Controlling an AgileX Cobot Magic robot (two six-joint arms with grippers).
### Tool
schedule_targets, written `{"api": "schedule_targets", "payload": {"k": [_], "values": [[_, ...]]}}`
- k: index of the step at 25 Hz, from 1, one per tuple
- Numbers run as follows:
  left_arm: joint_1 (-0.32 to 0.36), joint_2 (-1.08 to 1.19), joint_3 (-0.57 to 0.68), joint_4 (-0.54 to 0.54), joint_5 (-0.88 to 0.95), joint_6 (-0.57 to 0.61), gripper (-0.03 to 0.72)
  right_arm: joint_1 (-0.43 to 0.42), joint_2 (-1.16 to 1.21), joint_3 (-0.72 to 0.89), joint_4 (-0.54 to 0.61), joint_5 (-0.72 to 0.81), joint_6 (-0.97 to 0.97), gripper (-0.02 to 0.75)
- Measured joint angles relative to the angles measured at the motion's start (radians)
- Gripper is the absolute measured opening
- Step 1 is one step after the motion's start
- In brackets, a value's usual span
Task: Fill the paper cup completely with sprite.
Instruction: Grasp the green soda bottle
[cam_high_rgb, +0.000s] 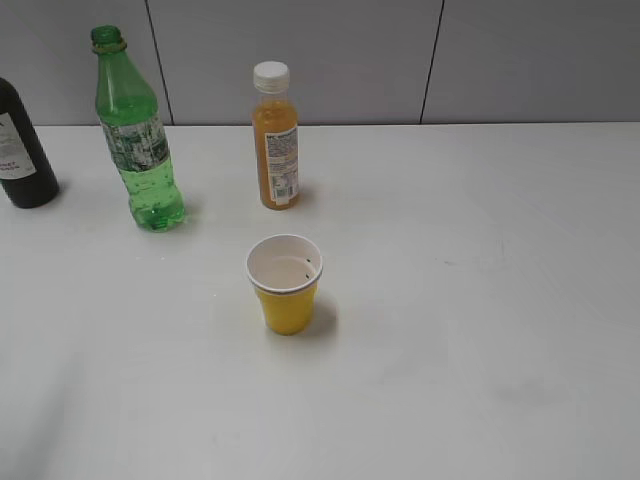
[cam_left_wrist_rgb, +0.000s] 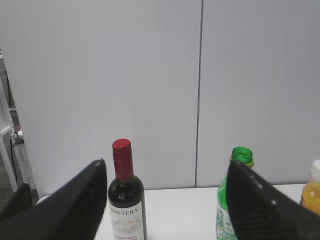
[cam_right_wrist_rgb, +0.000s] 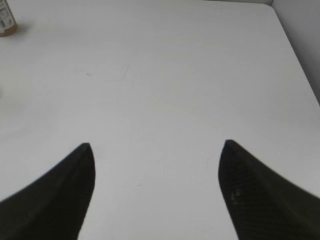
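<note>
The cup stands upright near the centre of the exterior frame on the white desk, its yellow outside and white inside both showing, with a few dark specks on the inner wall. Whether any liquid lies in it cannot be told.

Up and to the left of the cup, well apart from it, stands the Sprite bottle, green, clear and capped, with only a low pool of liquid at its base. An orange juice bottle with a white cap stands above the cup, towards the top centre. A dark bottle is cut by the left edge of the frame. All three bottles are upright and apart from each other.

Neither arm appears in the exterior view.

In the left wrist view the left end effector has its two dark fingers spread wide and holds nothing; between them show the dark bottle's red cap and the Sprite bottle's green cap against a grey wall.

In the right wrist view the right end effector is likewise spread, empty, over bare desk, with the juice bottle's base just visible at the upper left corner.
</note>
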Motion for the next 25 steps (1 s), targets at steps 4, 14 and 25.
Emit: {"api": "schedule_targets", "payload": {"k": [4,14,25], "values": [[0.000,0.107,0.000,0.000,-0.098,0.000,0.566,0.000,0.000,0.000,0.000,0.000,0.000,0.594],[-0.002,0.341,0.006,0.015,-0.309,0.000,0.566,0.000,0.000,0.000,0.000,-0.001,0.000,0.594],[-0.002,0.598,0.083,0.140,-0.593,-0.145,0.566,0.000,0.000,0.000,0.000,-0.001,-0.001,0.594]]}}
